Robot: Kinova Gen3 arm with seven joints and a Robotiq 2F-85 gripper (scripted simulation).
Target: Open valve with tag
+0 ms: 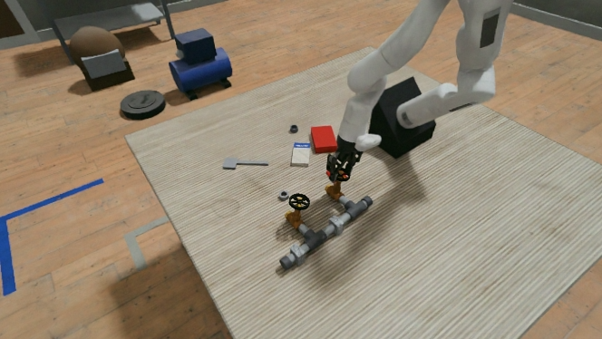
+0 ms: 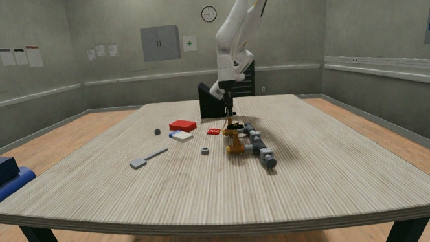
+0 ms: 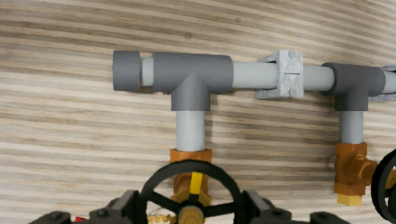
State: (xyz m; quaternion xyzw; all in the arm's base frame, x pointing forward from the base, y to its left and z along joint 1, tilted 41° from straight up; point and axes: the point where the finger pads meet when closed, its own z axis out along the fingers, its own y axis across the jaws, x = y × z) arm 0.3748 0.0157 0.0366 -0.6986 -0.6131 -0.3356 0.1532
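Note:
A grey pipe (image 1: pixel 335 222) (image 2: pixel 259 145) (image 3: pixel 200 75) lies on the table with two brass valves branching off it. My gripper (image 1: pixel 337 174) (image 2: pixel 229 113) (image 3: pixel 190 206) is at the far valve, its fingers partly closed on either side of the black handwheel (image 3: pixel 165 175), close to the rim. I cannot tell whether they touch it. A gold chain (image 3: pixel 160 218) hangs from this valve to a red tag (image 2: pixel 212 131) lying flat on the table; its number is unreadable. The near valve's black handwheel (image 1: pixel 299 203) (image 3: pixel 383 185) stands free on its brass body (image 2: pixel 235 147) (image 3: pixel 350 170).
A red box (image 1: pixel 324 139) (image 2: pixel 182 125), a white and blue box (image 1: pixel 301 154) (image 2: pixel 181 136), a grey scraper (image 1: pixel 240 163) (image 2: pixel 146 159), a nut (image 1: pixel 281 196) (image 2: pixel 204 151) and a small dark ring (image 1: pixel 294 129) (image 2: pixel 157 132) lie left of the valves. The black arm base (image 1: pixel 399 122) (image 2: pixel 210 103) stands behind.

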